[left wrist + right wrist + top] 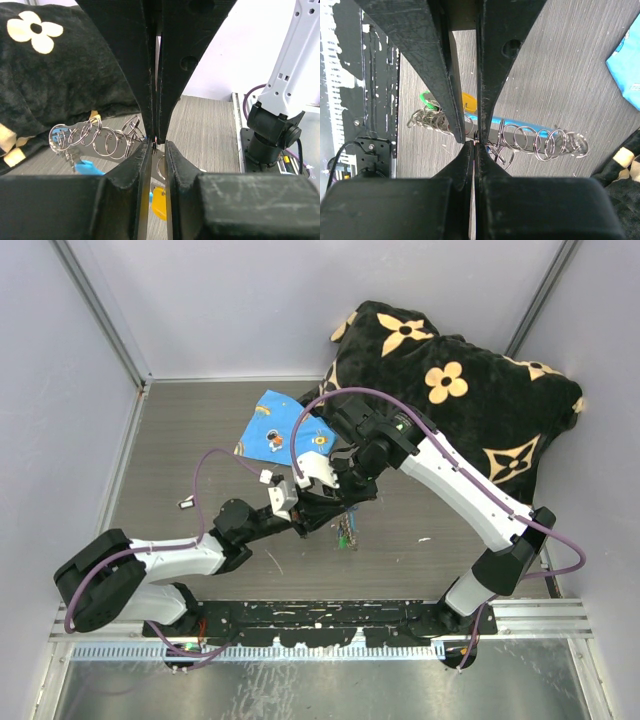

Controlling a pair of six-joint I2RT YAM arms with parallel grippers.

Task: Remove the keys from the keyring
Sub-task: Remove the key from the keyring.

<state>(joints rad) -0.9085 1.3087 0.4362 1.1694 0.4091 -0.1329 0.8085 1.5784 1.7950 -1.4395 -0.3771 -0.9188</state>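
My left hand is still closing while my right hand, shut tight, pinches the keyring (554, 144) over the tabletop (200, 460); its chain runs crosswise through the right hand, keys (426, 99) bunched toward the base rail (320, 618).

Top view: bright, soft, even light from above. Only faint blurry shadow under my arms on desk (165, 440). Focus good, but tiny things too small to resolve. Black cushion (480, 420) swallows detail.

Left wrist view: my left tool (156, 142) fills frame, near-black and soft, too close to lens. White wall behind slightly blown out. Keyring (100, 139) rings glint, fairly sharp.

Right wrist view: my right tool (476, 143) dark, blurred toward bottom edge. Ring coils catch highlights. Desk grain crisp.
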